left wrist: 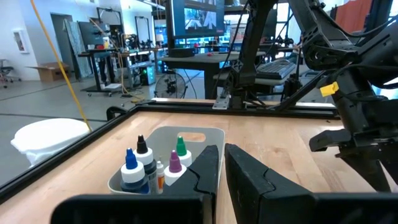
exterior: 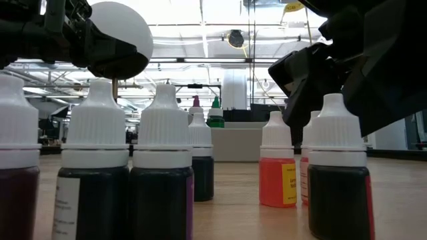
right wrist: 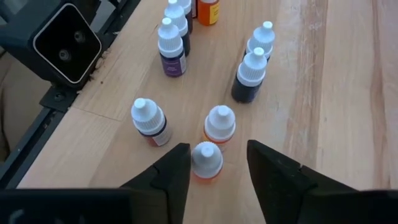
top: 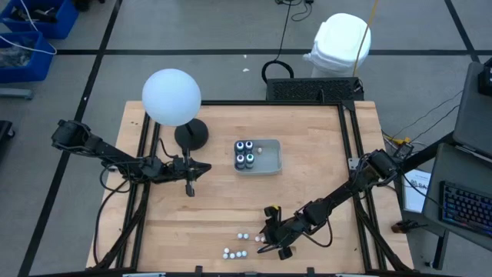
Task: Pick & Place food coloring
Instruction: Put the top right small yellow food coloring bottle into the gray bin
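- The right gripper (right wrist: 217, 163) has its jaws apart around one orange bottle (right wrist: 207, 160) on the counter (right wrist: 348, 93), not yet clamped.
- A second orange bottle (right wrist: 219, 124) stands just beside it; closing could knock that one over.
- The left gripper (top: 190, 189), jaws together, waits near the tray (top: 270, 163), which already holds bottles.

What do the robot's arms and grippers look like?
Both arms are dark, nearly black, thin and jointed, with black cables looping beside them. The left gripper and the right gripper each end in two chunky, matte black fingers with slanted, angular tips. One arm seen from the left wrist view carries a small yellow tag.
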Robot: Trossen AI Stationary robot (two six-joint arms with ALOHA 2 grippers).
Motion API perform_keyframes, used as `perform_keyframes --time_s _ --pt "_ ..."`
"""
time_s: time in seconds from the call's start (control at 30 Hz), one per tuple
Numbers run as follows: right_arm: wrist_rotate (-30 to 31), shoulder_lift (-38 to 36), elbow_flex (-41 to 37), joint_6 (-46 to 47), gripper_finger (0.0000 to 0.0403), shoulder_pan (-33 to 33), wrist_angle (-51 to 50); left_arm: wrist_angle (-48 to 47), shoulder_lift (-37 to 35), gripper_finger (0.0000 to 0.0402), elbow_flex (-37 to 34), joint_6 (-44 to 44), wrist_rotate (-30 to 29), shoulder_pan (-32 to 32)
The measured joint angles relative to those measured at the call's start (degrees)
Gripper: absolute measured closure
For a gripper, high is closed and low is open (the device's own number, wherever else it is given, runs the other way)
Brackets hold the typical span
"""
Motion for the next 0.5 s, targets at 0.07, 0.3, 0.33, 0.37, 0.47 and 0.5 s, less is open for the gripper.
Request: perform_keyframes --time_s 0.07,0.3,0.33,0.37,0.47,0.5 --pt "0.0 0.0 0.0 0.0 0.0267 0.02 -0.01 -0.3 0.0 0.0364 0.0 0.0 0.0 0.0" --pt "-0.17 -0.02 -0.02 -0.07 0.0304 0.13 -0.02 -1.35 0.0 0.0364 -0.02 0.0 -0.02 0.0" --pt "-0.17 -0.02 -0.02 -0.13 0.031 0.15 -0.02 -1.35 0.0 0.0364 -0.02 0.0 -0.02 0.0" --pt "-0.17 0.0 0.0 -0.21 0.0316 0.15 -0.02 -1.38 0.0 0.0364 -0.02 0.0 -0.02 0.0" --pt "-0.16 0.0 0.0 -0.42 0.0335 0.15 0.0 -1.45 -0.02 0.0364 -0.02 0.0 -0.02 0.0" --pt "-0.17 0.0 0.0 -0.42 0.034 0.15 0.02 -1.56 0.0 0.0364 -0.02 0.0 -0.02 0.0"
